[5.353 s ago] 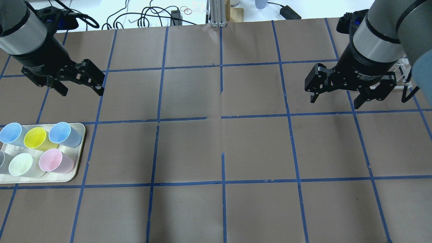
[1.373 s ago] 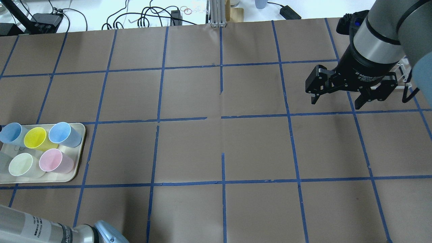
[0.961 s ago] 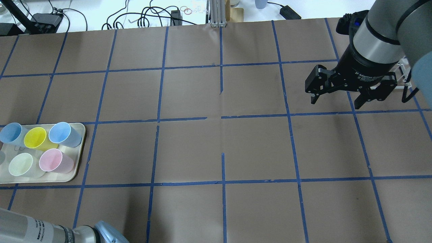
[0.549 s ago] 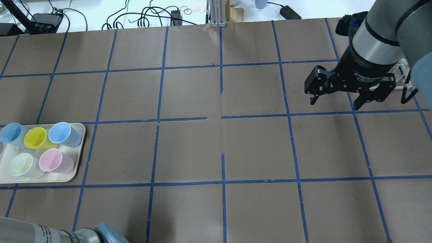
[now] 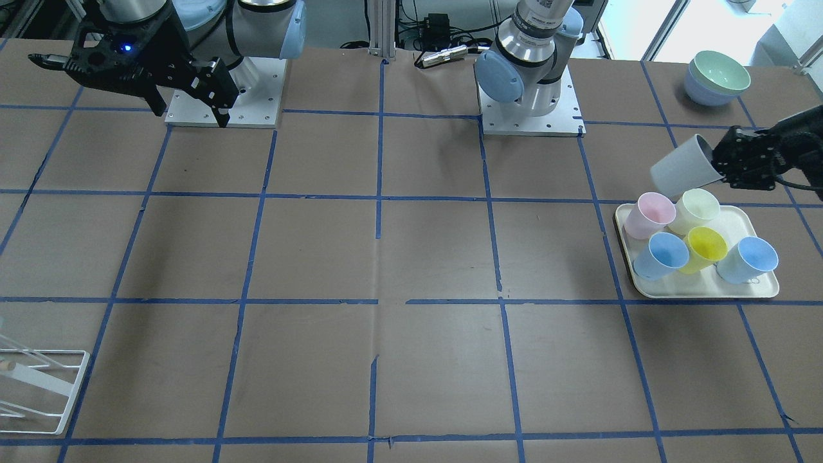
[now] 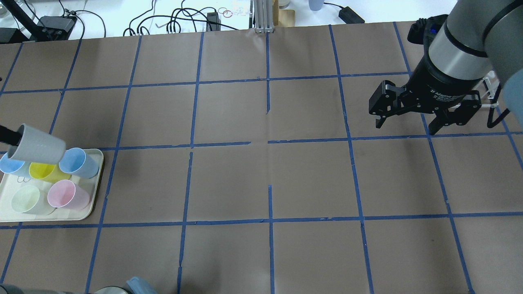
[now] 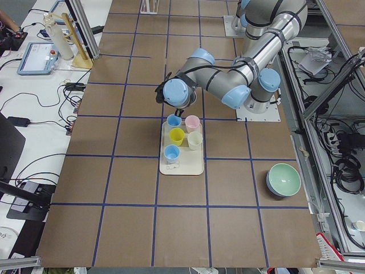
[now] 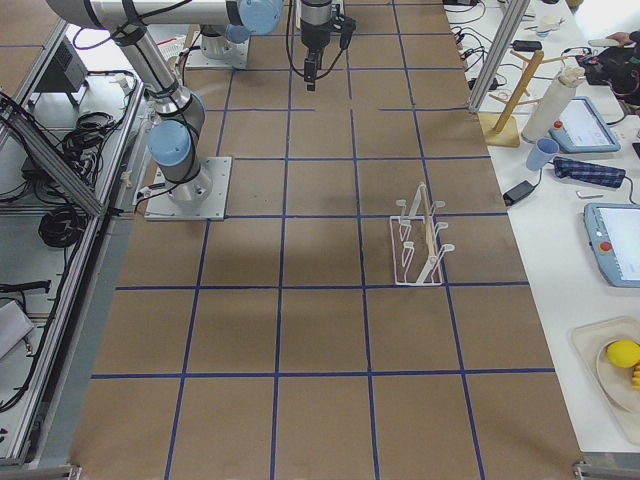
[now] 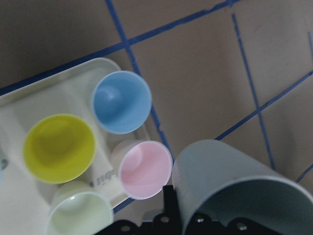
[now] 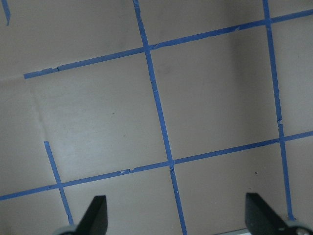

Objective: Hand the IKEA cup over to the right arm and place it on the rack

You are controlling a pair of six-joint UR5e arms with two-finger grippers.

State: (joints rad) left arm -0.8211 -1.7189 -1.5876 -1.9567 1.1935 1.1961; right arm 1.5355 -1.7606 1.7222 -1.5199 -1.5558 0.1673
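My left gripper (image 5: 720,161) is squeezed tight on the rim of the IKEA cup (image 6: 36,143). The cup hangs tipped over in the air, by the edge of the tray (image 6: 61,215). In the tray stand two blue cups (image 6: 77,162), a yellow cup (image 6: 43,167), a pink cup (image 6: 65,195) and a pale green cup (image 6: 24,199). My right gripper (image 6: 405,126) hangs wide open, apart from the rack (image 8: 428,235).
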